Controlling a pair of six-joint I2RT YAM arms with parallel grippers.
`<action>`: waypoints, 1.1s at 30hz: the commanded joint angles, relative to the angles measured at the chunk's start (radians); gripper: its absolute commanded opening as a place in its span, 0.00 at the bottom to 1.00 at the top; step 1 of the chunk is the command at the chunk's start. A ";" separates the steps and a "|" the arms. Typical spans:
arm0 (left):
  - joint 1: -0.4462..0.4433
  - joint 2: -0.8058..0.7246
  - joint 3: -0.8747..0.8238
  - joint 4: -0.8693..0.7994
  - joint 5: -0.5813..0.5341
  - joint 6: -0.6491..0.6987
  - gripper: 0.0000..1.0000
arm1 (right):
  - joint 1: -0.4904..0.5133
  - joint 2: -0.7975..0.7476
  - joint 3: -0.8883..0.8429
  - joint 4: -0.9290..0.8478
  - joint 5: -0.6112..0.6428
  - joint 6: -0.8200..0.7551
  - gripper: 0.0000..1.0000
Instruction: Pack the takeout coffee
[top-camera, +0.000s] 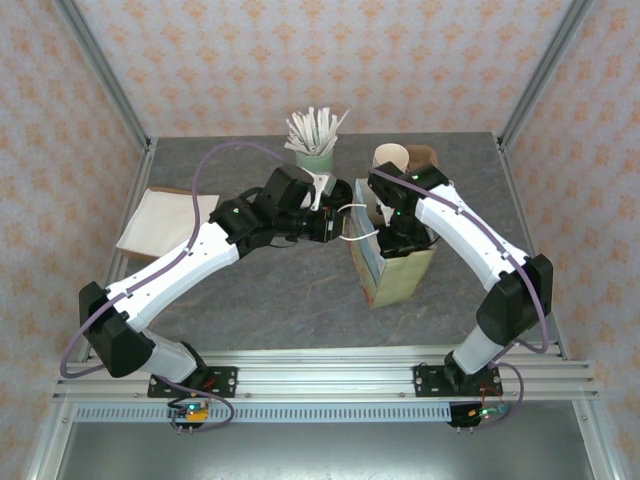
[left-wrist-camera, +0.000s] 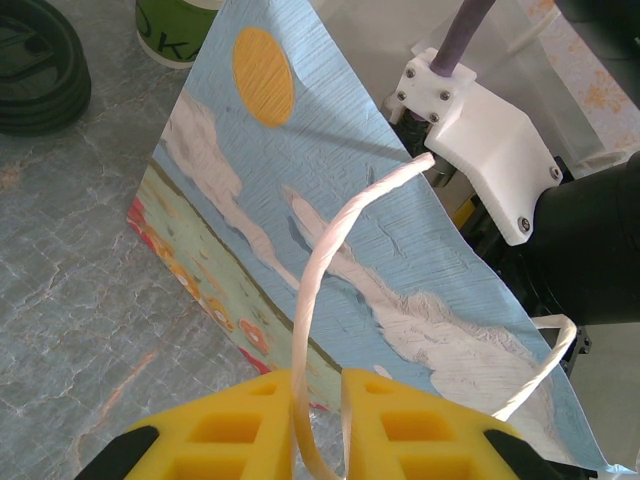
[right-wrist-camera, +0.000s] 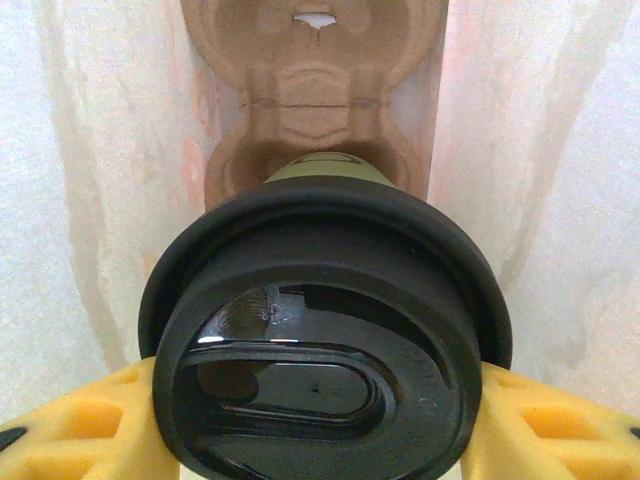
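Now right claw (right-wrist-camera: 320, 435) clasps takeout coffee (right-wrist-camera: 320, 300); left claw (left-wrist-camera: 318, 425) pinches bag handle (left-wrist-camera: 318, 262).

grey marbled table (top-camera: 270, 295); on it a paper bag (top-camera: 398, 278), mug of sticks (top-camera: 316, 160), stacked cups (top-camera: 390, 157), flat cream sheets (top-camera: 163, 222)

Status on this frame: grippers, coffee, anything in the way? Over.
Left gripper shut on bag handle, pulling paper bag open. Right gripper shut on takeout coffee, inside the bag above cardboard carrier. Nothing seen blocking the carrier.
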 joint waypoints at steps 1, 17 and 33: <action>-0.014 -0.021 0.000 -0.011 -0.016 0.011 0.19 | 0.006 0.022 -0.013 -0.011 0.008 0.014 0.47; -0.014 -0.028 -0.001 -0.013 -0.018 0.011 0.19 | -0.004 0.028 -0.044 0.011 0.023 0.008 0.47; -0.014 -0.033 0.008 -0.013 -0.015 0.010 0.19 | -0.017 0.034 -0.102 0.049 0.041 -0.009 0.47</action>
